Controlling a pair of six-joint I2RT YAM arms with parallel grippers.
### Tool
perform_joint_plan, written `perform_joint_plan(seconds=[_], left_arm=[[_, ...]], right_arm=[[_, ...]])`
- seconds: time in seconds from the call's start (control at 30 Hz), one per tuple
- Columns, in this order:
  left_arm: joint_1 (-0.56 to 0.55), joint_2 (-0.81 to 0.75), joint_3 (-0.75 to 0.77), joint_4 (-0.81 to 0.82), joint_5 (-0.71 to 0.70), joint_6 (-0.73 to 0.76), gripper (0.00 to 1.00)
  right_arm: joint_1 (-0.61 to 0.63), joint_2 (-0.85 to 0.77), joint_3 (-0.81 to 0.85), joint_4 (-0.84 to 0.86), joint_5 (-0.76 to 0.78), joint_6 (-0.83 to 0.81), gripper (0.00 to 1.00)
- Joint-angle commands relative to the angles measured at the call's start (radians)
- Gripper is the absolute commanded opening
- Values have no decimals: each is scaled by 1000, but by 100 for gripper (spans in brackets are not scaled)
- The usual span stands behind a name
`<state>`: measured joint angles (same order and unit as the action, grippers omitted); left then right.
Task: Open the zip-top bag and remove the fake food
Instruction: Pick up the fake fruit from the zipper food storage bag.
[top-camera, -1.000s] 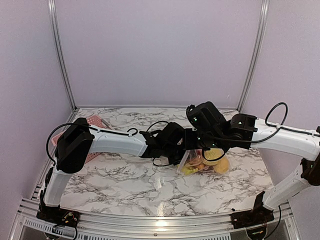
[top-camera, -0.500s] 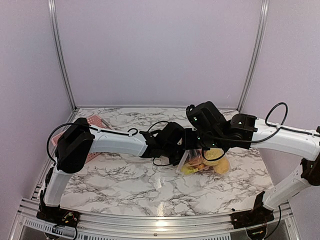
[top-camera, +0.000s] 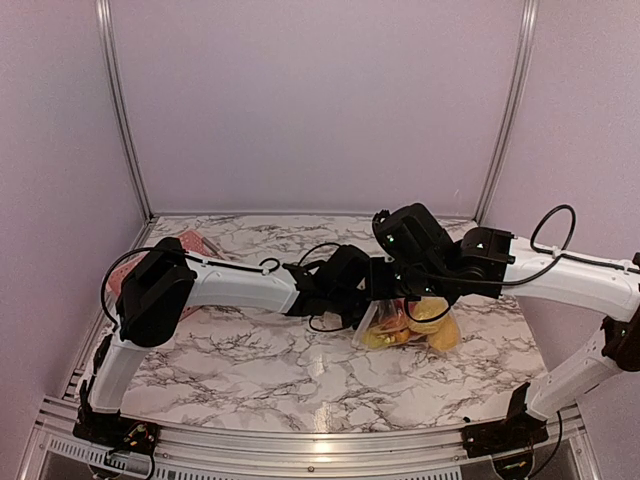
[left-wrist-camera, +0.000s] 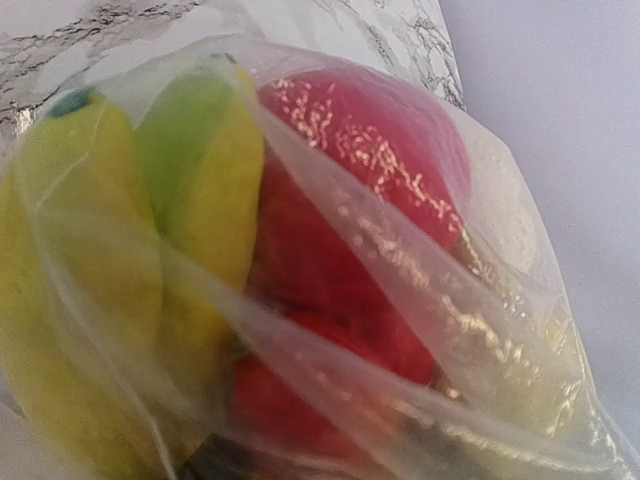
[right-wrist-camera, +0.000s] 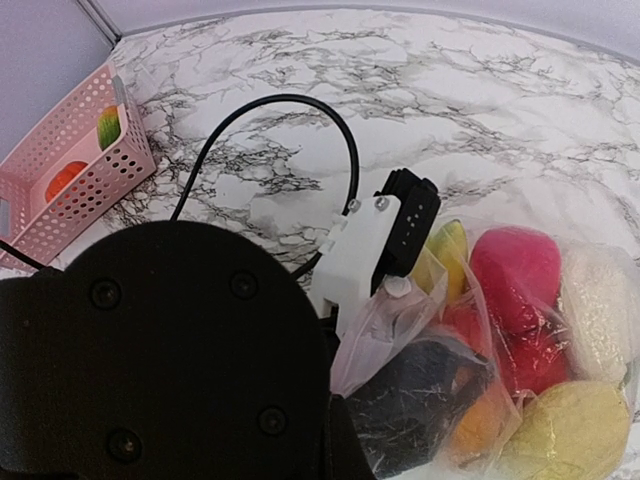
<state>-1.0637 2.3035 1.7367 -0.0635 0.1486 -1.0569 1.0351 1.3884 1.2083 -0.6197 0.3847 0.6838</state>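
Clear bag (left-wrist-camera: 470, 330) shows red-yellow food (left-wrist-camera: 360, 150) (basket (right-wrist-camera: 95, 175) pink, table (right-wrist-camera: 500, 110) marbled).

A white, grey-veined marble table (top-camera: 250, 370) – a pink slatted basket (right-wrist-camera: 100, 175) sits at its far left corner, against the pale lilac wall (top-camera: 320, 100) – with aluminium posts (top-camera: 120, 110) rising behind.

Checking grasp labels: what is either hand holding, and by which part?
The bag, seemingly by its top edge, in the shut right hand; the contact is hidden. The left hand is at that edge too, but its grip cannot be told.
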Motion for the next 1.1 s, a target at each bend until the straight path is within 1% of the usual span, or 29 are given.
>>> perform_joint_plan(seconds=[0.0,0.4,0.67,0.87,1.07], left_arm=[[-2,-38,-30,29,-4,32,43],[-4,-222,-163,53,-28,112,42],[-5,-308,-251,39,-66,146,42],[-5,-375,-330,89,-80,157,42],[-5,-433,-388,68,-127,171,42]], right_arm=[[13,-29,13,41,4,3,0],[13,-23,19,43,16,3,0],[13,-19,26,37,23,5,0],[13,-17,27,32,26,5,0],[12,-13,34,28,32,5,0]])
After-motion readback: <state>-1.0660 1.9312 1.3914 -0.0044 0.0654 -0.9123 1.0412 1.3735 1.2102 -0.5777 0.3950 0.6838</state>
